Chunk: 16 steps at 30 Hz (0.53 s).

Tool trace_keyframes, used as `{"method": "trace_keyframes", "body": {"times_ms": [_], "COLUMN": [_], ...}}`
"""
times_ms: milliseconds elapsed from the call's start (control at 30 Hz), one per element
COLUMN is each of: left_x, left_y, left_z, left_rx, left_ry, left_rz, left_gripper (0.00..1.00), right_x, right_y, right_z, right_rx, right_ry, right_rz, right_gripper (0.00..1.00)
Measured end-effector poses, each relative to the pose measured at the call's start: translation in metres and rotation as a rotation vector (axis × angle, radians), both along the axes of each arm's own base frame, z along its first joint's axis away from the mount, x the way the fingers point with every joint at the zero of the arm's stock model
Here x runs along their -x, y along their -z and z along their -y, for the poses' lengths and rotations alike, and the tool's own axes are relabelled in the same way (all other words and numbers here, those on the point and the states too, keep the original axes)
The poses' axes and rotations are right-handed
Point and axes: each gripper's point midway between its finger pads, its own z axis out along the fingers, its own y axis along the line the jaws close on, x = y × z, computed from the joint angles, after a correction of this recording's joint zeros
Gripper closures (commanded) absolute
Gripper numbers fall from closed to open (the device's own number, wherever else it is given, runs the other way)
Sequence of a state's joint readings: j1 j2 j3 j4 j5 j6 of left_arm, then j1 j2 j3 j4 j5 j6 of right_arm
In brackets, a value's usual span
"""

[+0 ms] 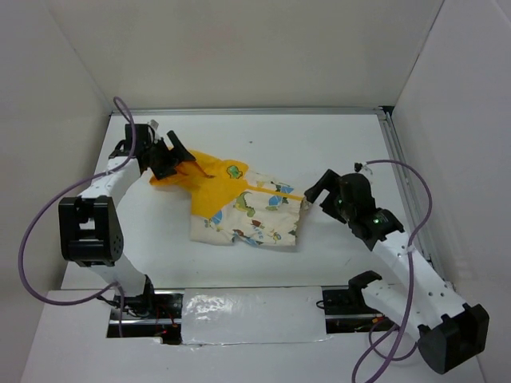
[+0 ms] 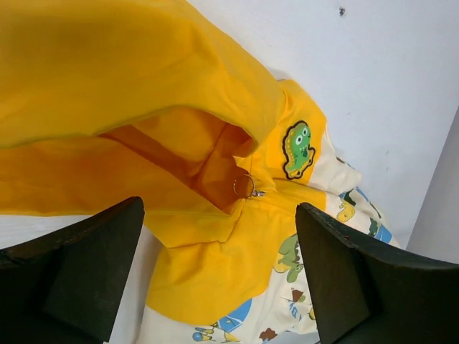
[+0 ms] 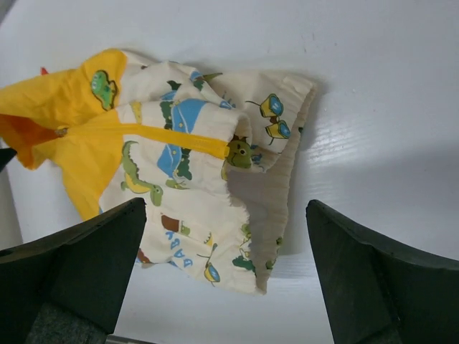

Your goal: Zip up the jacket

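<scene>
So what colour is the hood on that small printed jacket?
Yellow-orange; the jacket's hood shows best in the left wrist view.

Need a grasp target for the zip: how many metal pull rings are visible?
1. The metal pull ring sits at the jacket collar, beside the hood opening. Others may be hidden in folds.

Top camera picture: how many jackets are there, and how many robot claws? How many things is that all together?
Jackets: 1, the jacket
Robot claws: 2, the left gripper and the right gripper, both open
Total: 3
</scene>
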State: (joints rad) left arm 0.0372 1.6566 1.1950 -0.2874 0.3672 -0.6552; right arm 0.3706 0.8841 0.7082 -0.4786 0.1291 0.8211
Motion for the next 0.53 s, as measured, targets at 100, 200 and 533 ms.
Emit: {"method": "trace_keyframes", "body": {"times_ms": [100,200,533], "left_x": [0.006,0.023,0.141], "left_y": [-0.013,-0.043,-0.116], "left_z": [-0.001,0.007,0.032], "left_rx": [0.000,0.006,0.033], "left_ry": [0.001,0.040,0.178], "left_rz": [0.029,0.110,0.494], "left_gripper": [0.01,0.01,0.01], "right_x": [0.005,0.012,0.029], "right_y": [-0.020,-0.046,-0.085], "right_z": [0.006,0.010,0.020], "right_rx": [-0.015,-0.043,-0.075], "right_ry": [0.015,0.026,0.046], "right_rz": [0.069,0.163,0.326], "right_gripper": [0.00,0.00,0.00]}}
